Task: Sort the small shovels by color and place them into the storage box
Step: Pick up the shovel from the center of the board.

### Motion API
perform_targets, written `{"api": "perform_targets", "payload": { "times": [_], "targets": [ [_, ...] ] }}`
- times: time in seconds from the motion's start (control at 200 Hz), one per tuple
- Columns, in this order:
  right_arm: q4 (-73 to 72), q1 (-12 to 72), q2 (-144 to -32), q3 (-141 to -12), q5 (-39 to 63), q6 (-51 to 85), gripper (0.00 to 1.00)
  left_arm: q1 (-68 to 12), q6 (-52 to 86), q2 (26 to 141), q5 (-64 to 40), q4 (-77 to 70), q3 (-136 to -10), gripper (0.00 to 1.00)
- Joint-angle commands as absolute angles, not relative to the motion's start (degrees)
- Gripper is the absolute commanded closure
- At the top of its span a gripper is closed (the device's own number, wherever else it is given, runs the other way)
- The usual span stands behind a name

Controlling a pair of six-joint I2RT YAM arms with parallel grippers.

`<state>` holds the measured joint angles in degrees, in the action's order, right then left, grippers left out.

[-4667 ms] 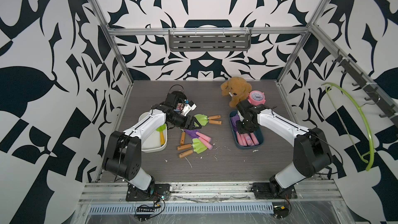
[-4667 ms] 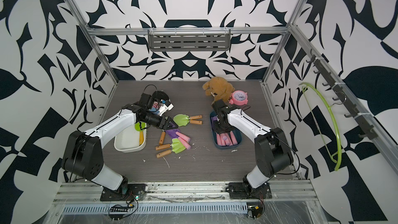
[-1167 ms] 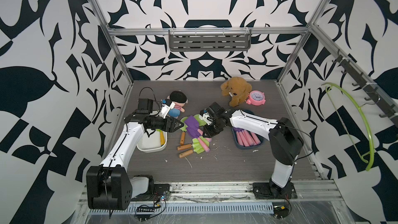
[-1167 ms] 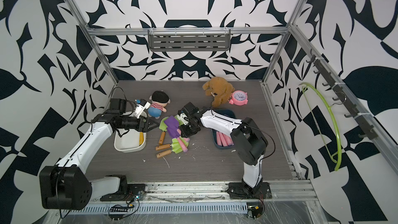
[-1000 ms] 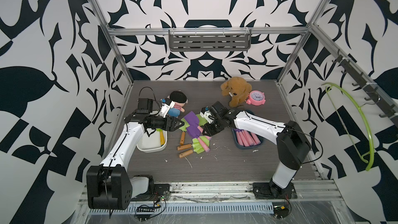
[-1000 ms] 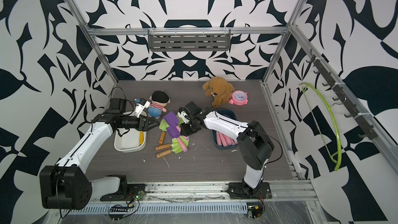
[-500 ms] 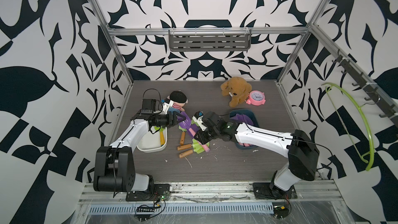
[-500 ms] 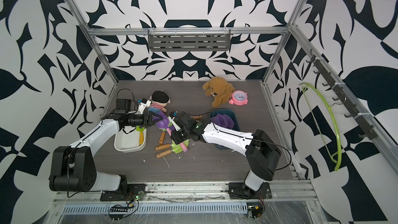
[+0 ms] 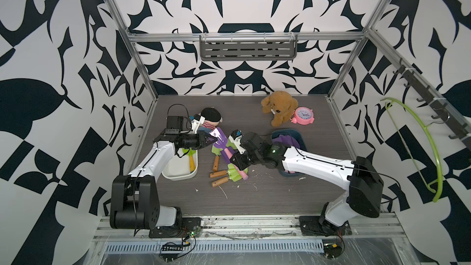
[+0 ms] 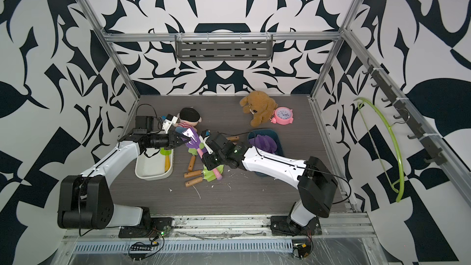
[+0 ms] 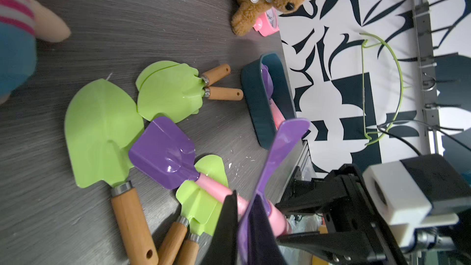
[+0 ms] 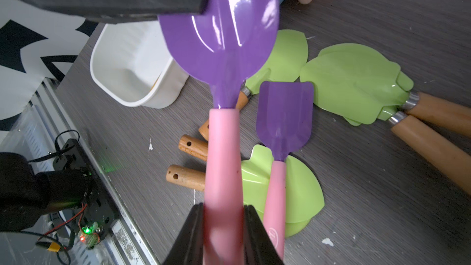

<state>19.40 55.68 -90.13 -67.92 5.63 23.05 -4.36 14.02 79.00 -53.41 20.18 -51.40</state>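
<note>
- Two grippers share one toy: a purple-bladed plastic shovel with a pink handle [image 12: 221, 34], held clear of the tabletop between the two boxes, over the loose pile.
- The right gripper [image 12: 223, 209] is clamped on the pink handle, with one black finger pressed to each side of it.
- The left gripper [image 11: 243, 205] has its jaws pinched tight on the thin edge of the same shovel's purple blade.
- Under the raised shovel, on the grey wood-grain table [image 9: 254, 200], lies a square-bladed purple shovel [image 12: 284, 113]. Its pink handle rests across two light green blades.
- Five light green shovels with wooden handles [image 11: 102, 128] lie around it. One has a large blade, two overlap near the teal box, and two overlap beneath the square-bladed purple one.
- The white plastic tub [image 9: 175, 170], on the left arm's side, holds a green shovel with a yellow handle [image 9: 191, 161].
- The dark teal storage box [image 11: 252, 98], on the right arm's side, holds purple blades and pink handles. The right arm crosses over its near end in both top views.
- Towards the back wall a brown plush dog [image 9: 277, 107] sits touching a pink alarm clock [image 9: 303, 115].
- A soft doll in a black cap [image 9: 210, 118] lies just beyond the left gripper.
</note>
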Motion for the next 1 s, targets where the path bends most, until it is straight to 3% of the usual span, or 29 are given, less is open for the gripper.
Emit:
{"api": "perform_targets", "payload": {
  "times": [0.0,0.13,0.35,0.6,0.995],
  "targets": [
    [23.00,55.20,-86.84,-72.88,4.28,17.88,0.70,-4.57,3.41,76.87,-58.01,26.26,-52.74,1.00],
    [30.18,55.20,-88.72,-77.66,2.89,16.36,0.66,-4.63,6.58,77.16,-56.96,25.36,-52.90,1.00],
    [40.75,55.24,-91.56,-84.47,-4.12,15.59,0.66,-5.97,20.73,78.68,-44.05,25.08,-55.17,1.00],
    [45.63,55.34,-97.82,-92.19,-1.69,14.42,0.64,-8.27,30.23,81.54,-39.10,27.40,-57.85,1.00],
    [47.94,55.82,-106.74,-99.87,0.01,12.16,0.62,-8.60,33.18,83.94,-39.24,25.56,-57.13,1.00]
  ]
}}
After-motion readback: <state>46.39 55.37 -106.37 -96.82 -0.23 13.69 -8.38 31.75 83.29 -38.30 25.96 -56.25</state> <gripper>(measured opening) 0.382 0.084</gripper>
